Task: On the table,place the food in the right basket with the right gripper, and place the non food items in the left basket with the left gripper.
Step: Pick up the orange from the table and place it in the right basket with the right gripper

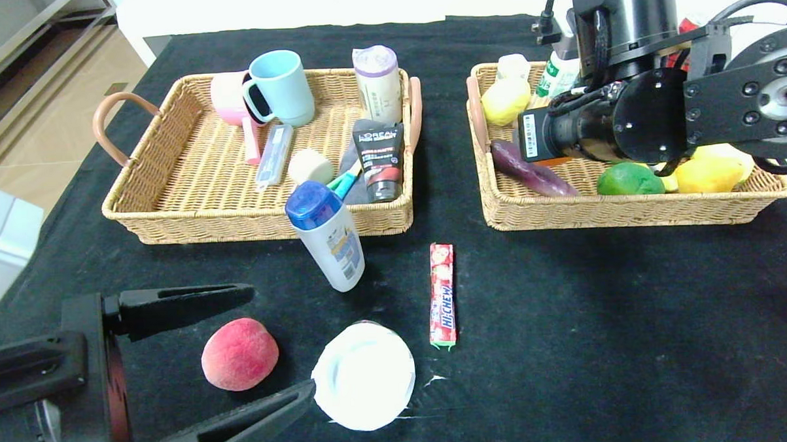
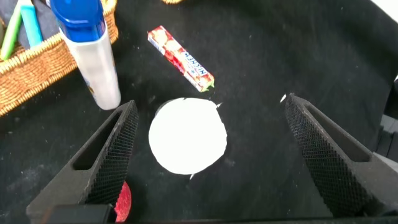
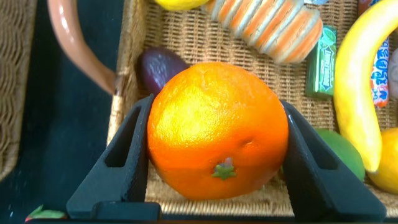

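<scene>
The right pincer (image 3: pixel 214 134) grips the orange (image 3: pixel 217 130) over the right basket (image 1: pixel 622 206). The left pincer (image 1: pixel 276 343) gapes wide at the bench's (image 1: pixel 567 319) near left, flanking the peach (image 1: pixel 240 354), its tip clear of the white dish (image 1: pixel 364 383).

Orange (image 3: pixel 217 127) clamped between both fingers (image 3: pixel 121 165) of right gripper (image 3: pixel 214 155), above wicker basket (image 3: pixel 186 37); eggplant (image 3: pixel 158 68) just behind, banana (image 3: pixel 360 81) and green fruit (image 3: pixel 342 155) alongside.
</scene>
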You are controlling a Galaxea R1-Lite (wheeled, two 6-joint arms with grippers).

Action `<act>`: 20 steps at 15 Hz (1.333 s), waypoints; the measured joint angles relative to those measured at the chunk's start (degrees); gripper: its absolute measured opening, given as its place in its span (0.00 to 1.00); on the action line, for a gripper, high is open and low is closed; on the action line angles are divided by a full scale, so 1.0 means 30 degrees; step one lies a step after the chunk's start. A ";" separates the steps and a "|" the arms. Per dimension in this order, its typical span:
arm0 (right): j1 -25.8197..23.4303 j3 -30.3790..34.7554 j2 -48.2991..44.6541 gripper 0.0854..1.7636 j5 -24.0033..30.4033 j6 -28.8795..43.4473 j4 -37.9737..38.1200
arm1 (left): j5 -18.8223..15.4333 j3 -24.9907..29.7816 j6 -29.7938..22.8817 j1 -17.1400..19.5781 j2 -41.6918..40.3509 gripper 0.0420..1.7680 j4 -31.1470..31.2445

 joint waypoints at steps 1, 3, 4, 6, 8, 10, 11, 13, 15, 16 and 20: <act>-0.0138 -0.0223 0.0183 0.69 -0.0016 0.0012 -0.0024 | 0.0000 0.0004 0.0000 0.0000 0.0028 0.97 0.0000; -0.0276 -0.0325 0.0443 0.69 0.0000 0.0020 -0.0715 | 0.0016 0.0004 0.0008 0.0000 0.0057 0.97 0.0000; -0.0305 -0.0341 0.0553 0.69 0.0020 0.0008 -0.0918 | 0.0016 0.0004 0.0008 0.0000 0.0065 0.97 0.0000; -0.0321 -0.0378 0.0719 0.69 0.0028 0.0020 -0.0987 | 0.0016 0.0012 0.0008 0.0000 0.0073 0.97 0.0000; -0.0305 -0.0349 0.0837 0.69 0.0012 0.0167 -0.1016 | 0.0008 0.0012 0.0008 0.0000 0.0081 0.97 0.0000; -0.0252 -0.0349 0.0874 0.72 0.0012 0.0232 -0.1016 | 0.0016 0.0012 0.0008 0.0000 0.0089 0.97 0.0000; -0.0223 -0.0349 0.0890 0.75 0.0000 0.0248 -0.1016 | 0.0016 0.0012 0.0008 0.0000 0.0089 0.97 -0.0008; -0.0167 -0.0321 0.0894 0.80 0.0008 0.0297 -0.1016 | 0.0000 0.0028 0.0008 0.0000 0.0110 0.97 0.0004; -0.0114 -0.0289 0.0894 0.84 0.0020 0.0297 -0.1008 | 0.0008 0.0049 0.0093 0.0000 0.0118 0.97 0.0000; -0.0110 -0.0289 0.0890 0.85 0.0028 0.0321 -0.1016 | 0.0016 0.0049 0.0102 0.0000 0.0126 0.97 0.0000; 0.0024 -0.0284 0.0817 0.90 0.0037 0.0329 -0.0971 | 0.0016 0.0073 0.0102 0.0008 0.0228 0.97 0.0000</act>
